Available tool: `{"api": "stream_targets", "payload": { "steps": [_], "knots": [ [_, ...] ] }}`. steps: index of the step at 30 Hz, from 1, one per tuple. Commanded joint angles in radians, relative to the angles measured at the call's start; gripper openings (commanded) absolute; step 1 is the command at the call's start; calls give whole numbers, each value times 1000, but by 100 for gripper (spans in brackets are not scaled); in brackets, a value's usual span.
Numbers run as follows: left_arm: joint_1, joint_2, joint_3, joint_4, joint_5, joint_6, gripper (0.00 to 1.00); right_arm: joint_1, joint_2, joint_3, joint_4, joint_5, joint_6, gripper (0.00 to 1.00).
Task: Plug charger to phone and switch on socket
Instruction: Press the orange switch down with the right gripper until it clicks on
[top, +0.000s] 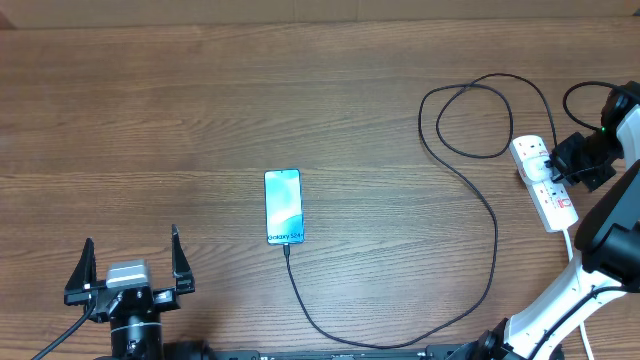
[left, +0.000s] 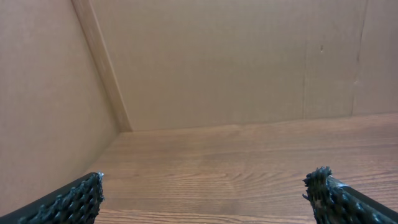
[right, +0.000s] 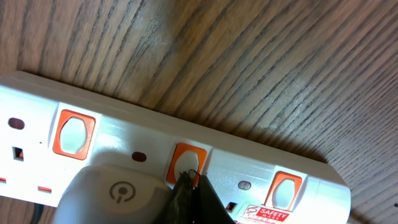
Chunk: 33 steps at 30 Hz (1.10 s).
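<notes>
The phone (top: 283, 206) lies face up mid-table, its light blue screen lit. The black charger cable (top: 494, 240) runs from the phone's near end (top: 285, 247), where its plug sits, in a wide curve to the white socket strip (top: 545, 185) at the right. My right gripper (top: 562, 165) is over the strip. In the right wrist view its fingers (right: 189, 180) are shut together, tip on the middle orange-framed switch (right: 186, 163) of the socket (right: 149, 134), beside a white adapter (right: 112, 190). My left gripper (top: 132, 262) is open and empty at the front left; its fingertips also show in the left wrist view (left: 205, 193).
The cable makes loose loops (top: 470, 120) left of and behind the strip. The strip's white cord (top: 572, 245) runs toward the front edge by the right arm. A cardboard wall (left: 217, 62) stands at the back and left of the wooden table.
</notes>
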Motion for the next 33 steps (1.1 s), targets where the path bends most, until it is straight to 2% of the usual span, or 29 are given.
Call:
{"api": "stream_targets", "payload": {
  "steps": [1, 33],
  "knots": [
    [-5, -12, -1, 4, -10, -6, 99, 31, 17, -30, 2, -39, -4, 4],
    [-5, -12, -1, 4, -10, -6, 99, 46, 18, -78, 39, -39, 0, 4]
  ]
}}
